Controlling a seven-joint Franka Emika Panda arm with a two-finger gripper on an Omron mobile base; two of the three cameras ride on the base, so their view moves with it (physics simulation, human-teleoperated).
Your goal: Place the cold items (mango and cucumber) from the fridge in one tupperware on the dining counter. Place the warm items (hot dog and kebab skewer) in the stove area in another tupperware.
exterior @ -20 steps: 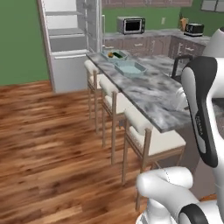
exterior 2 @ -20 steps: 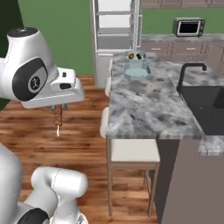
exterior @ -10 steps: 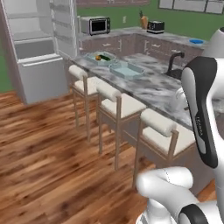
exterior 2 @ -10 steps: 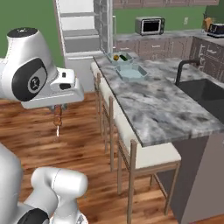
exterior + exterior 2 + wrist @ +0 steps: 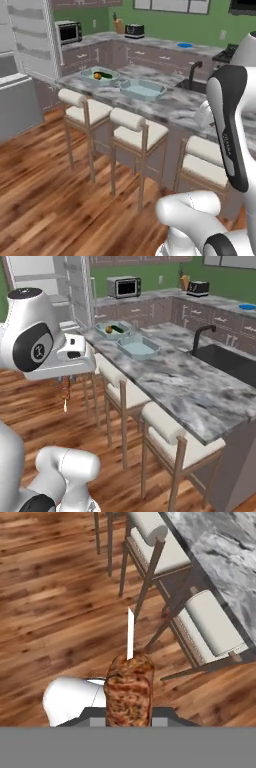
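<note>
My gripper (image 5: 65, 387) hangs below the white hand, over the wood floor and left of the stools, shut on the kebab skewer (image 5: 65, 397). In the hand view the browned meat of the kebab skewer (image 5: 129, 688) stands up from the gripper (image 5: 129, 713), its pale tip pointing at the floor. On the dining counter (image 5: 175, 102) one tupperware (image 5: 100, 75) holds the mango (image 5: 96, 76) and the cucumber (image 5: 106, 75). The other tupperware (image 5: 142, 89) beside it is empty. Both tupperwares (image 5: 114, 330) (image 5: 138, 347) sit at the counter's far end. The fridge (image 5: 45, 276) stands open behind. The hot dog is out of view.
Three cushioned stools (image 5: 137, 130) line the near side of the counter (image 5: 190, 391). A black sink with faucet (image 5: 202, 333) sits in the worktop beyond. A microwave (image 5: 124, 287), a toaster (image 5: 198, 288) and a blue plate (image 5: 246, 306) stand on the back worktop.
The whole picture has shifted as the base drove and turned, so the counter is seen more from its side and closer. The gripper stays shut on the skewer.
</note>
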